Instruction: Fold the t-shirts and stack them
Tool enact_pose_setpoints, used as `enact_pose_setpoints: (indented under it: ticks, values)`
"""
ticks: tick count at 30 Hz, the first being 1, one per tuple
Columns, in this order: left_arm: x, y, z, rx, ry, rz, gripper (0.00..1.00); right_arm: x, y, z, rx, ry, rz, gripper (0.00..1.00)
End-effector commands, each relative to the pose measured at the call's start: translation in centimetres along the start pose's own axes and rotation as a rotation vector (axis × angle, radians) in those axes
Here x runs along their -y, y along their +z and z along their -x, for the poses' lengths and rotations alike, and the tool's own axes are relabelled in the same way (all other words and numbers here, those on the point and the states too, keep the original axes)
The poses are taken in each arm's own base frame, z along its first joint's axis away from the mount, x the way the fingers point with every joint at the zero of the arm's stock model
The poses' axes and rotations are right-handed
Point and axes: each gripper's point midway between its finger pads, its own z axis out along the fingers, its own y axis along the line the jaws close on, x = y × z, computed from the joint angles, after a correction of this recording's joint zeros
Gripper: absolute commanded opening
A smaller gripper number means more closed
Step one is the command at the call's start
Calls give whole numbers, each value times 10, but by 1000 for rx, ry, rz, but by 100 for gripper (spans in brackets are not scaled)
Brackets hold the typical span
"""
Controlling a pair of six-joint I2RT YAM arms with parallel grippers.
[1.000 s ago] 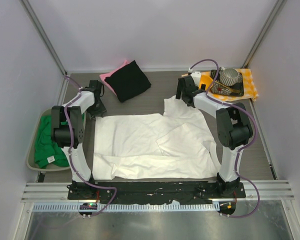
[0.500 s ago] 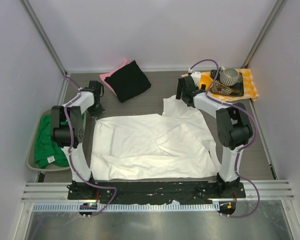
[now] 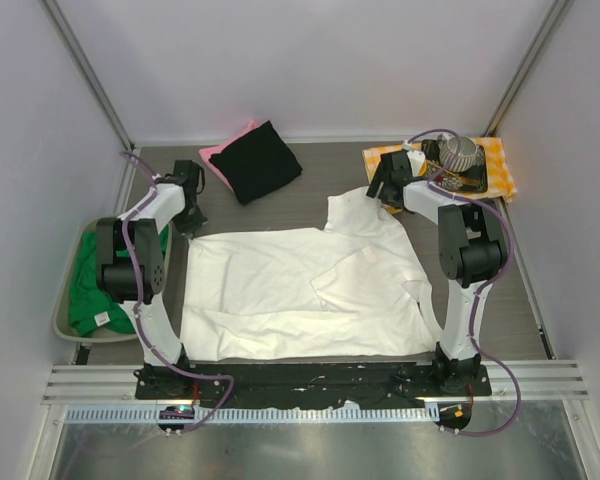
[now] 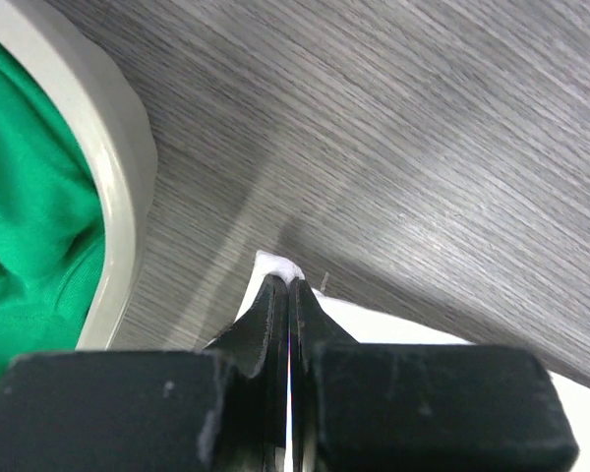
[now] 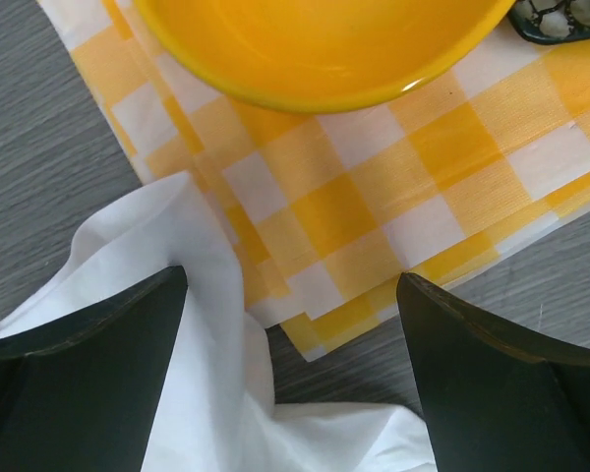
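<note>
While holding the far-left corner of the white cotton t-shirt (image 3: 300,290), spread mid-tabletop (image 3: 320,180), clamped in the left end effector (image 4: 288,285), lower the right end effector (image 5: 292,280), fingers wide apart, onto the far-right corner only, avoiding the orange-and-white checked cloth (image 5: 374,197) just beside it.

Left hand (image 4: 287,283) clamped, right hand (image 5: 292,280) spread
</note>
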Motion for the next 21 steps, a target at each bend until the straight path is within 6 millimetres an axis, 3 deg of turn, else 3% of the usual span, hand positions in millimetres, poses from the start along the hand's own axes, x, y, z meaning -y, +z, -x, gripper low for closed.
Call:
enact_pose_setpoints:
  ticks: [1,6,16,21]
  values:
    - [-9,-20,6,23,-15,-4,0,-23,-2,29,31,127,120,94]
    - [-13,-25,6,25,-5,5,0,-29,-1,30,9,181,184,93]
    - [-24,-27,2,15,2,32,0,-62,-8,32,-25,178,350,92]
    - [-27,-30,1,14,-3,29,0,-57,-9,35,-8,196,325,91]
